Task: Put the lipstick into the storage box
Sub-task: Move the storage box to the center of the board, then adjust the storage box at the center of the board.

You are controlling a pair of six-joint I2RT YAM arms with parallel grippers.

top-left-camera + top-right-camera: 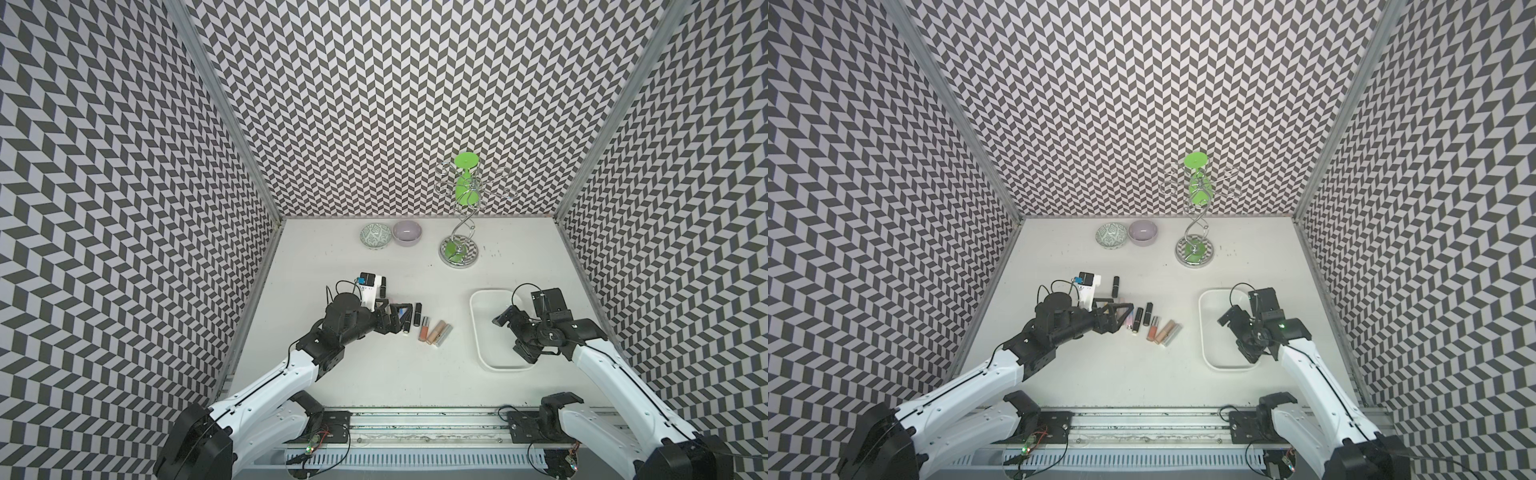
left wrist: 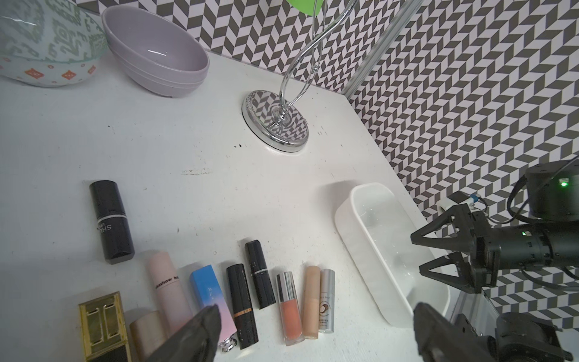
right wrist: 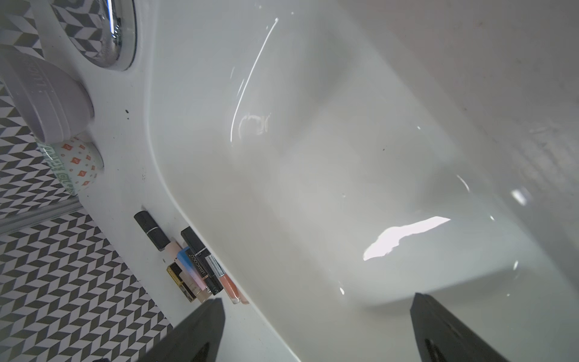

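The lipsticks are all lying on the counter (image 1: 374,374), none of them in the storage box (image 1: 477,332) yet. Most are sitting in a tight row, side by side and some touching: a blue-and-pink lipstick (image 2: 211,297), a black lipstick (image 2: 242,305) next to it, then peach and beige tubes toward the box. Another black one (image 2: 111,219) is lying apart, farther back.

The left gripper (image 1: 1119,319) is hanging well above the near end of that row with its jaws spread wide and nothing between them. Which tube it is going for, I cannot tell. That looks like the main hazard: with the jaws this far apart and the tubes packed this closely, a fingertip may be coming down on a neighbour, pinching two at once or knocking the round ones rolling.

The storage box is sitting well to the side of the row, empty inside. The right gripper (image 1: 513,334) is hovering right above it, jaws also apart and holding nothing. If it is not clearing off, the left arm carrying a lipstick over may be bumping into it, or dropping the tube onto the rim. The box also looks light, so a nudge may be sliding it.
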